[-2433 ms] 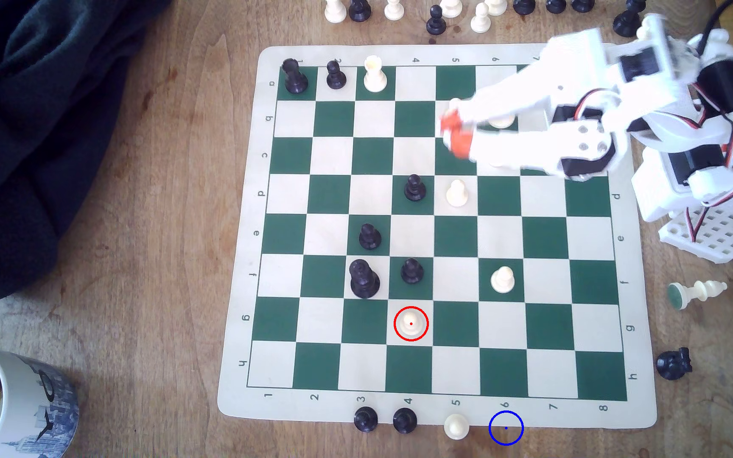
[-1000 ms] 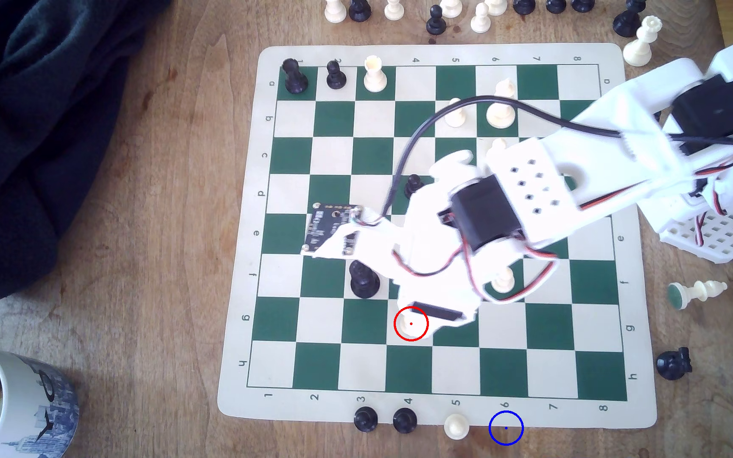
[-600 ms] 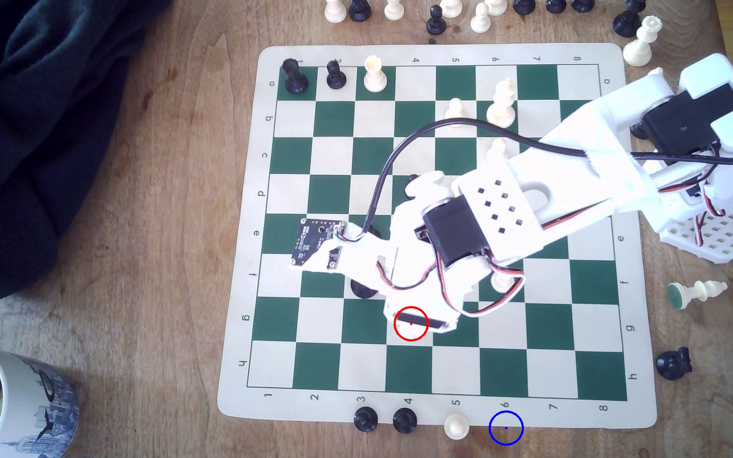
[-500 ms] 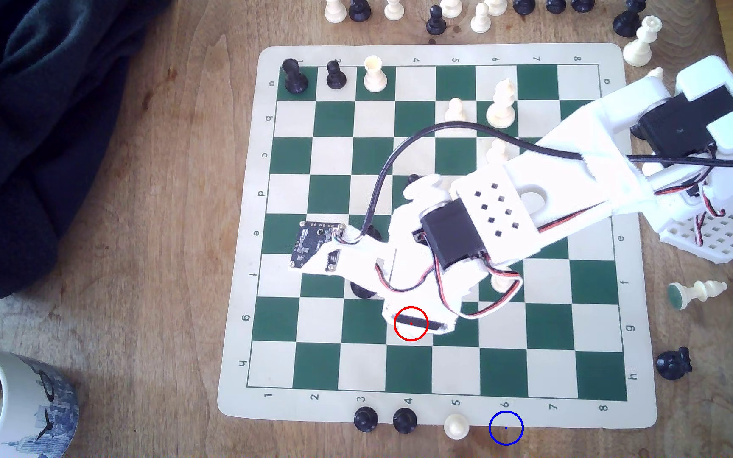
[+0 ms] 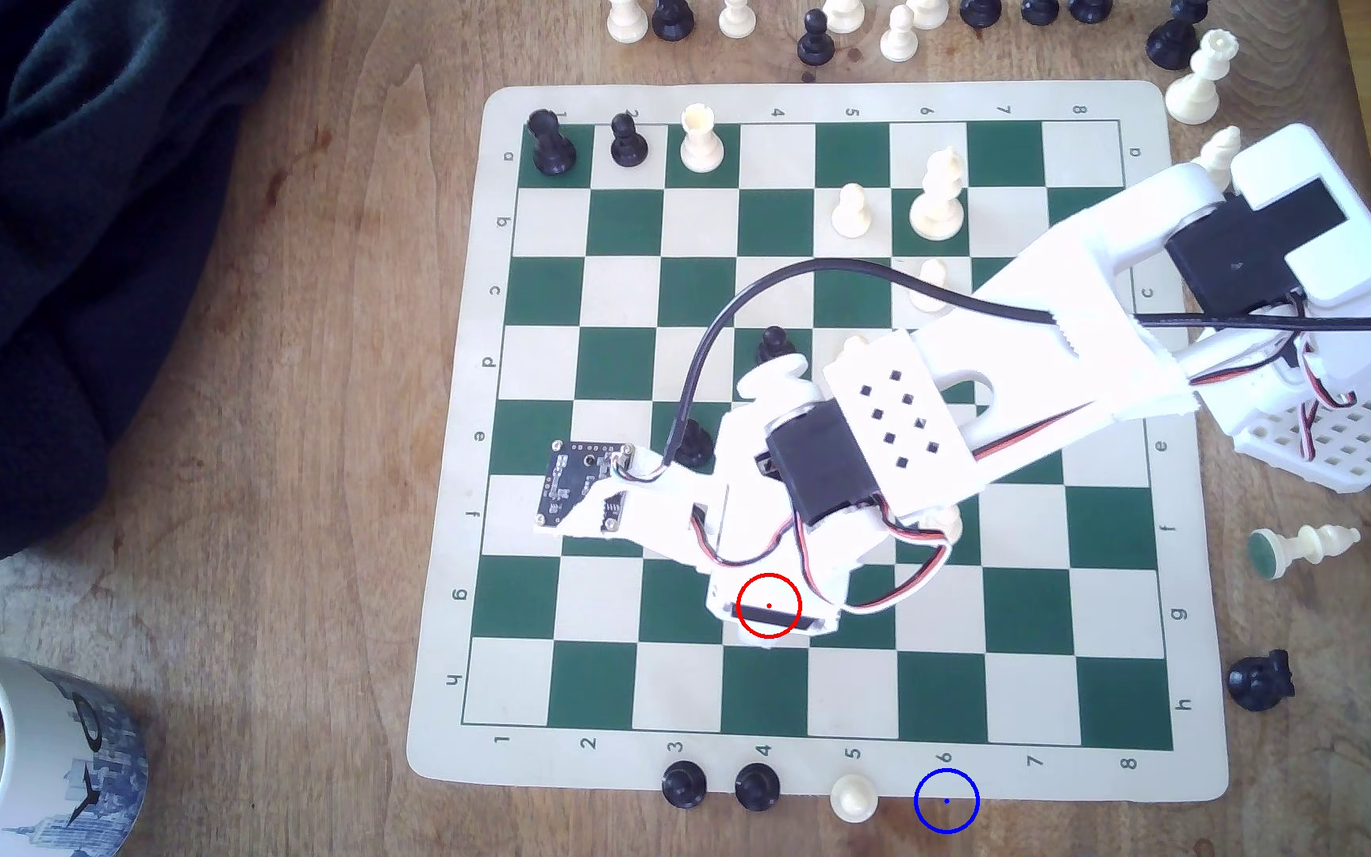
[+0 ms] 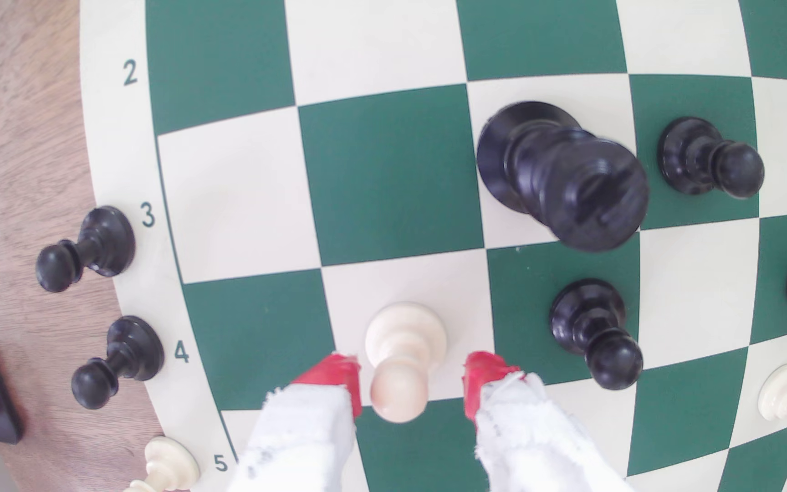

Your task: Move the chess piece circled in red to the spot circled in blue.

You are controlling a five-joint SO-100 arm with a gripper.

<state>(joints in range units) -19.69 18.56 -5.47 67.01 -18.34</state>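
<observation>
The chess piece circled in red, a cream-white pawn (image 6: 403, 350), stands upright on a light square in row g. My gripper (image 6: 410, 378) is open, and its red-tipped fingers (image 6: 330, 378) stand one on each side of the pawn's head with gaps on both sides. In the exterior view my gripper (image 5: 773, 618) sits over the red ring and covers the pawn. The spot circled in blue (image 5: 946, 800) lies on the wood just past the board's front edge, by the number 6, and nothing stands on it.
A tall black piece (image 6: 566, 180) and a black pawn (image 6: 595, 331) stand close behind the white pawn. Two black pawns (image 5: 683, 783) (image 5: 756, 784) and a white pawn (image 5: 854, 797) line the board's front edge (image 5: 451, 766), to the exterior view's left of the blue ring. A mug (image 5: 6, 758) stands at that view's lower left.
The arm came forward from near the middle of the board's back edge to the red ring. In the last half second it edged a little further over the pawn toward the front edge.
</observation>
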